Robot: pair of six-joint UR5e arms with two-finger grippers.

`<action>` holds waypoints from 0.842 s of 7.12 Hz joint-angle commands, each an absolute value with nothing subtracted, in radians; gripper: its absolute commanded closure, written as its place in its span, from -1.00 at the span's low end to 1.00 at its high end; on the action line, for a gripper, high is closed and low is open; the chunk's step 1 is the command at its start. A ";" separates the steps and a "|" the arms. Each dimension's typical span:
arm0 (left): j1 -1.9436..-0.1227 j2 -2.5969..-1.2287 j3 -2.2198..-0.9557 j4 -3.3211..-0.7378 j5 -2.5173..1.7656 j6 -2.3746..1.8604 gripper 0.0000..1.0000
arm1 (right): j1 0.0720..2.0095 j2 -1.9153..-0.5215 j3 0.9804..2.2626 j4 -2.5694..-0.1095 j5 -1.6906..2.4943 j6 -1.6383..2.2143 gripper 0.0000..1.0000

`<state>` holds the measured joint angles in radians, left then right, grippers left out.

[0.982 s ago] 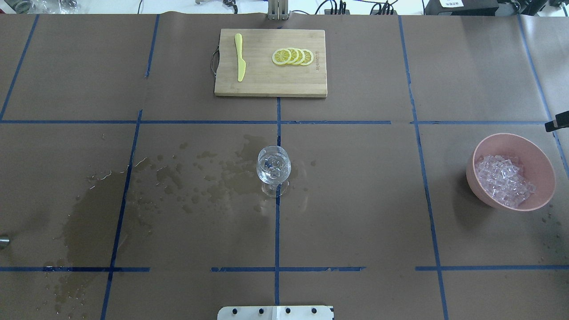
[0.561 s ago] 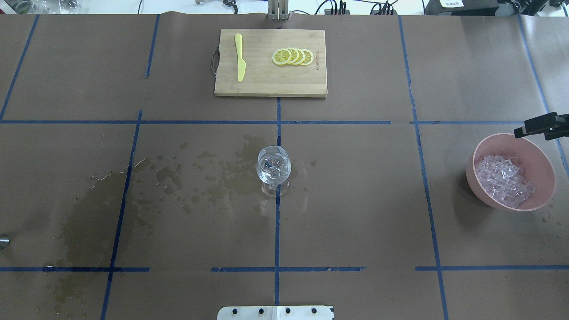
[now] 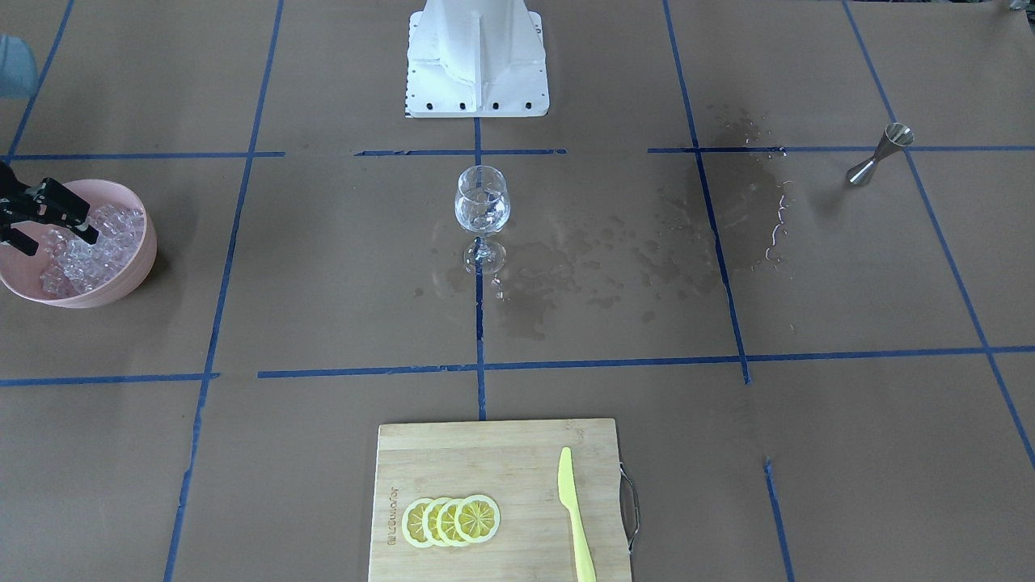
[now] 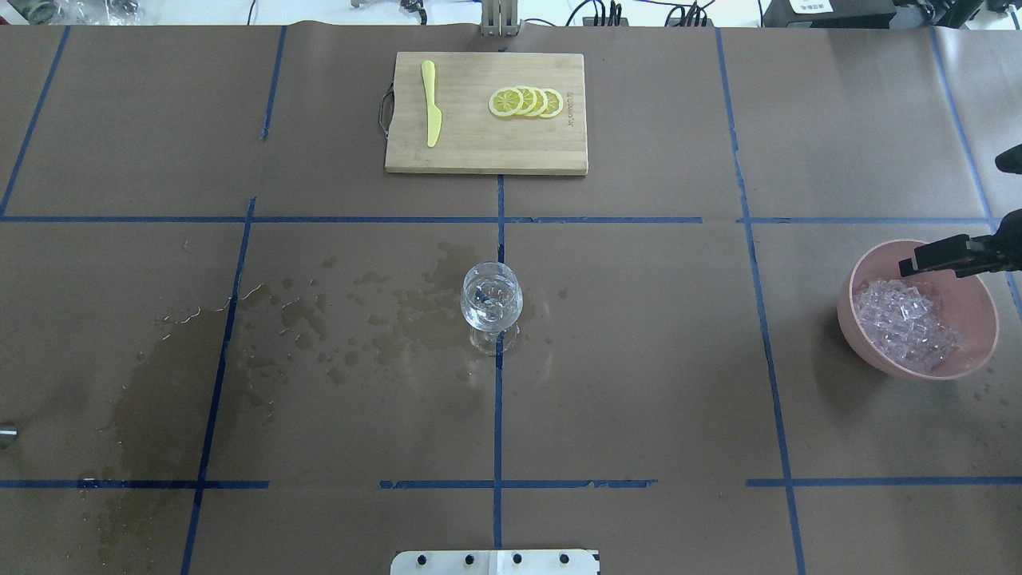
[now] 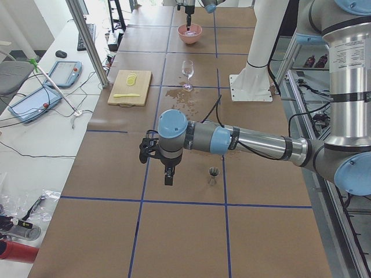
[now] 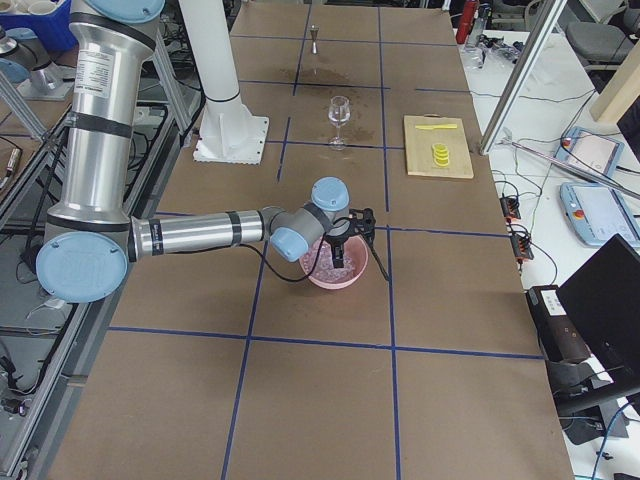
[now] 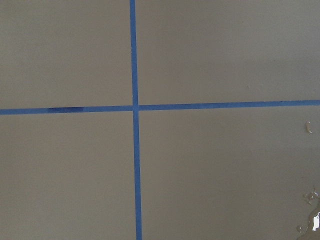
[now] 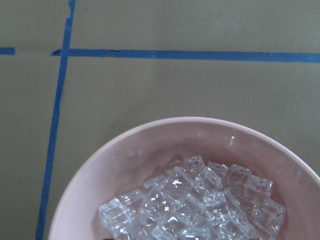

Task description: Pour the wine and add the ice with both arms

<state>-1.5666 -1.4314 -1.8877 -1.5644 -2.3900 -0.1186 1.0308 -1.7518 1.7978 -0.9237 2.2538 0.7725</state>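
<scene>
Table [image 4: 639, 359]: brown paper with a blue tape grid. Dark wet stains [image 4: 176, 375] lie left of centre in the overhead view.

Left arm [image 5: 255, 142]: spans the middle of the left side view. The left gripper [image 5: 155, 165] hangs over bare paper, just left of the jigger. Whether it is wide or narrow cannot be told.

Right arm [image 6: 200, 232]: reaches in from the left of the right side view. The right gripper [image 3: 57, 236] is at the left edge of the front view, spread wide and holding nothing, above the bowl.

Board [image 4: 485, 152]: top centre of the overhead view.

Bowl [image 4: 976, 315]: pink, at the right edge of the overhead view.

Ice [image 8: 195, 205]: heaped in the bowl.

Glass [image 3: 482, 202]: stemmed and upright, centre of the front view, on a tape line.

Knife [image 4: 431, 104]: yellow, on the left of the board.

Lemon slices [image 4: 527, 101]: an overlapping row on the right of the board.

Jigger [image 3: 877, 153]: metal and upright, upper right of the front view.

Wine [image 3: 482, 217]: clear liquid low in the glass, hard to make out.
</scene>
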 commanded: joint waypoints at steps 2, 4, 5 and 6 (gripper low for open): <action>-1.592 -1.391 -1.924 -1.568 -2.390 -0.117 -1.00 | 1.008 -1.775 1.778 -0.923 2.241 0.772 -0.51; -1.604 -1.390 -1.924 -1.568 -2.390 -0.117 -1.00 | 1.006 -1.773 1.773 -0.923 2.240 0.772 -0.40; -1.606 -1.388 -1.924 -1.569 -2.390 -0.115 -1.00 | 1.003 -1.772 1.770 -0.923 2.240 0.772 -0.32; -1.612 -1.385 -1.921 -1.568 -2.390 -0.089 -1.00 | 1.003 -1.764 1.770 -0.923 2.240 0.772 -0.11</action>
<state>-1.6059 -1.3882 -1.9225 -1.5683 -2.3899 -0.1090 1.0045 -1.7704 1.7715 -0.9235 2.2398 0.7718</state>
